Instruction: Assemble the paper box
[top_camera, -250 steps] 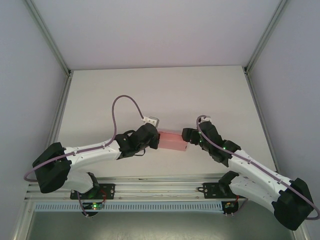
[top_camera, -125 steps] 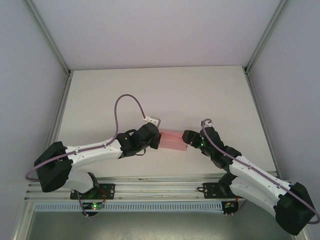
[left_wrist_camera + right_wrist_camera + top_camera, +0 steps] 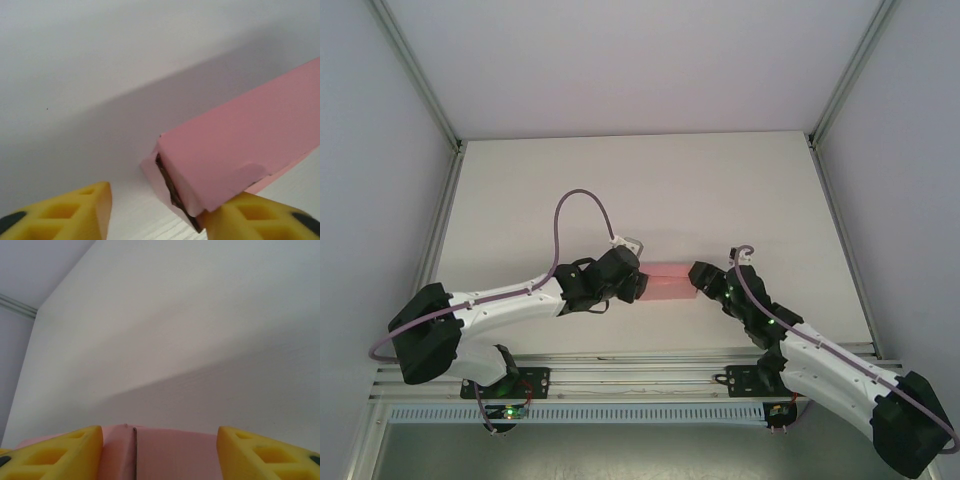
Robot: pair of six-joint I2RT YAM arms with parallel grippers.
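Note:
The paper box [image 3: 670, 283] is a pink folded rectangular box held up above the white table [image 3: 650, 180] between my two grippers. My left gripper [image 3: 634, 283] is at its left end. In the left wrist view the left gripper [image 3: 160, 212] is open: the box [image 3: 240, 140] rests against the right yellow finger [image 3: 260, 220], its end flap is slightly ajar, and the left finger [image 3: 65, 215] is well clear. My right gripper [image 3: 700, 275] is at the other end. In the right wrist view the right gripper [image 3: 160, 445] stands open with the box [image 3: 175, 455] between its fingers.
White walls enclose the table on three sides, with aluminium posts [image 3: 420, 75] at the back corners. A metal rail [image 3: 640, 385] runs along the near edge, carrying both arm bases. A purple cable [image 3: 582, 200] loops above the left arm.
The left gripper has opened and let go of the box's end. The right gripper has narrowed and moved in over the box's right end. The box has shifted slightly.

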